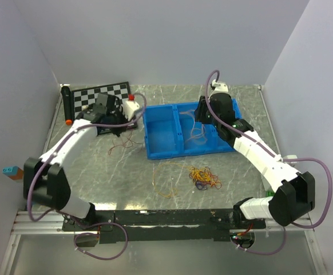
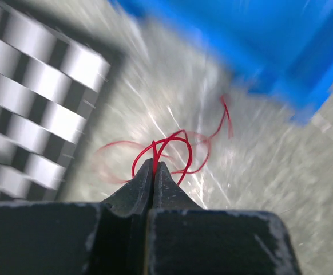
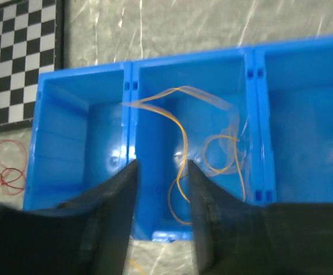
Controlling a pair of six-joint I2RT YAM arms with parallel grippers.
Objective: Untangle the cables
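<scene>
Grey marbled table [image 1: 98, 172] forms the work surface, enclosed by plain white walls. A checkerboard [image 1: 103, 91] lies at its far left, and a blue bin [image 1: 161, 140] with three compartments sits at the far centre.

Left gripper [image 2: 155, 163]: the fingers are pressed fully together. They pinch a red cable [image 2: 172, 138] at the tips. Its loops curl just beyond the fingertips, over the table, with the checkerboard to the left of the fingers and the bin ahead and to their right.

Right gripper [image 3: 162, 166]: the fingers stand moderately apart above the bin and clamp nothing. A yellow-orange cable [image 3: 184, 146] lies in the middle compartment, beyond and below the gap between the fingers. One strand drapes over the divider towards the left compartment.

A tangle of yellow, red and purple cables [image 1: 205, 177] rests on the table on the near side of the bin, well apart from both sets of fingers.
</scene>
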